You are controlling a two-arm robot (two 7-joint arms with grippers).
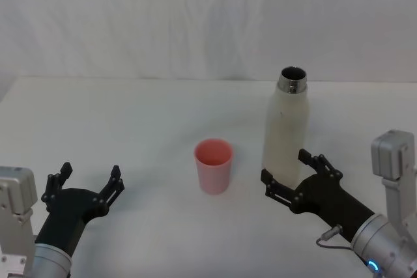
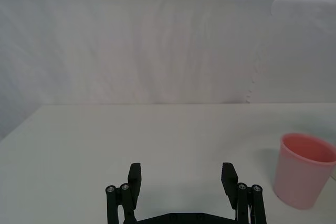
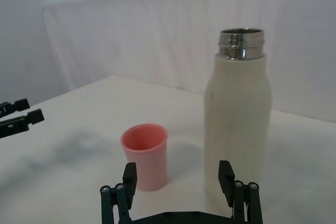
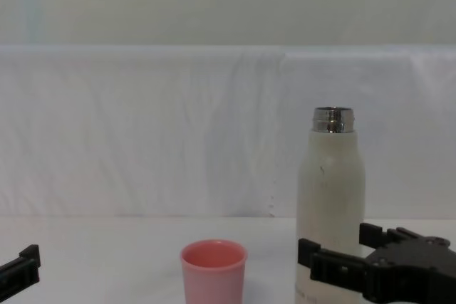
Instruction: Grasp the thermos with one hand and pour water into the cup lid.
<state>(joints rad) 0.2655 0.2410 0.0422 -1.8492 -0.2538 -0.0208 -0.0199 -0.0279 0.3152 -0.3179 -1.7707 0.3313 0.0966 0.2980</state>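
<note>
Right gripper open at the foot of the thermos, cup lid waiting beside it.

The tall cream thermos stands upright on the white table, cap off, steel neck bare. The pink cup lid stands upright just to the thermos's left, apart from it. The right gripper sits low at the thermos's near side, its fingers spread wide but still short of the lower body, not yet closed on it. The left gripper, also spread open, rests well to the left of the thermos, beyond the cup lid. The thermos looks rigid, smooth and likely slippery, and heavy if filled; a firm grip around the straight body, nearer mid-height, would probably steady the pour. The cup lid looks light and easily knocked.
</note>
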